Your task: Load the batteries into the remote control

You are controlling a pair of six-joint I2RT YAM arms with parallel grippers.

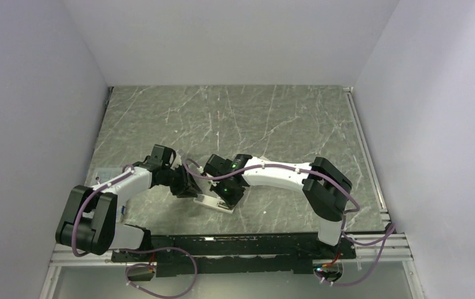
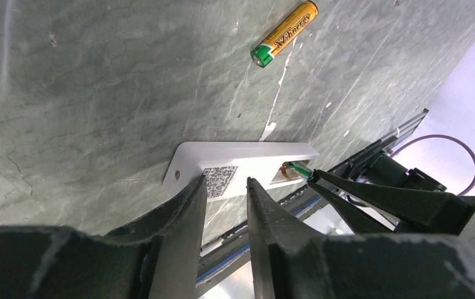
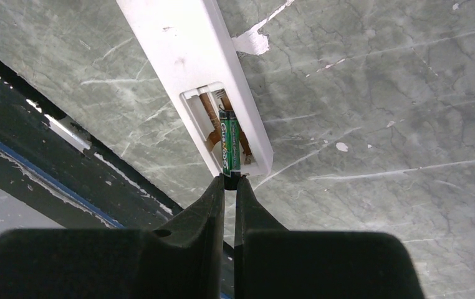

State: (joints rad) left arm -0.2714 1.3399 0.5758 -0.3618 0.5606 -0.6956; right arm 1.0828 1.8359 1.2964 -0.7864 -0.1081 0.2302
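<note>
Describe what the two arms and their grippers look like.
The left arm and right arm match: white links between bulky black joint housings, with purple cables looping along them. Green lights glow near the right wrist. The left gripper and right gripper each have two tapering matte black fingers.

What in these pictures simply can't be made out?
Right wrist view: the right gripper hides the near end of the green battery; seating unclear.
Left wrist view: the left gripper covers the near edge of the remote control; grip unclear.
Top view: the right gripper hides the green battery; the orange battery is too small to find.
</note>
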